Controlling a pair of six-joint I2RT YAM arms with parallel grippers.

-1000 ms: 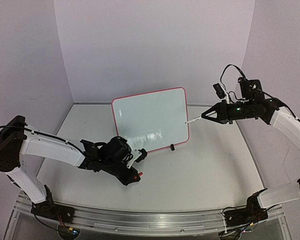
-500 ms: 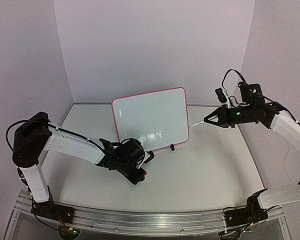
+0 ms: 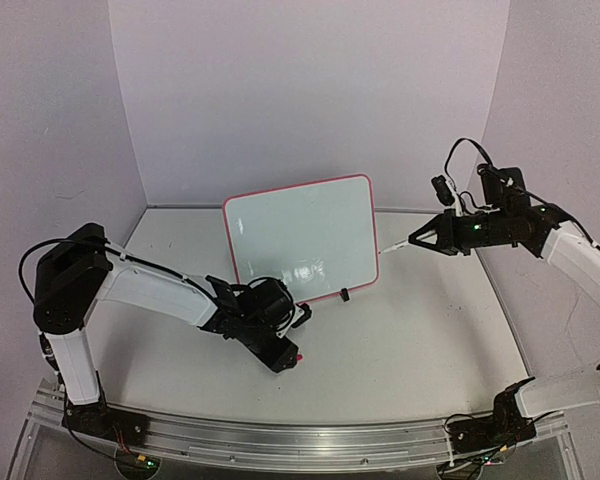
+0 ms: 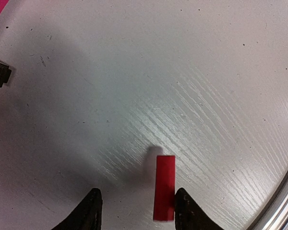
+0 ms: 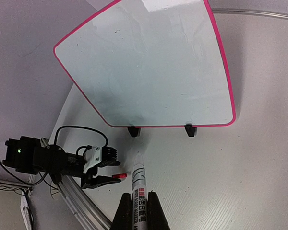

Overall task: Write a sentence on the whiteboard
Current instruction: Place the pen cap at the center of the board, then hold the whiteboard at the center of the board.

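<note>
Surface now holds the red cap, since your left jaws just spread and it sits between them. Right jaws pinch the marker; whiteboard blank, writing can start.

You're looking at a robotics lab cell — plain pale walls box in a white worktop, and the left arm and right arm stand bolted to an aluminium rail.
</note>
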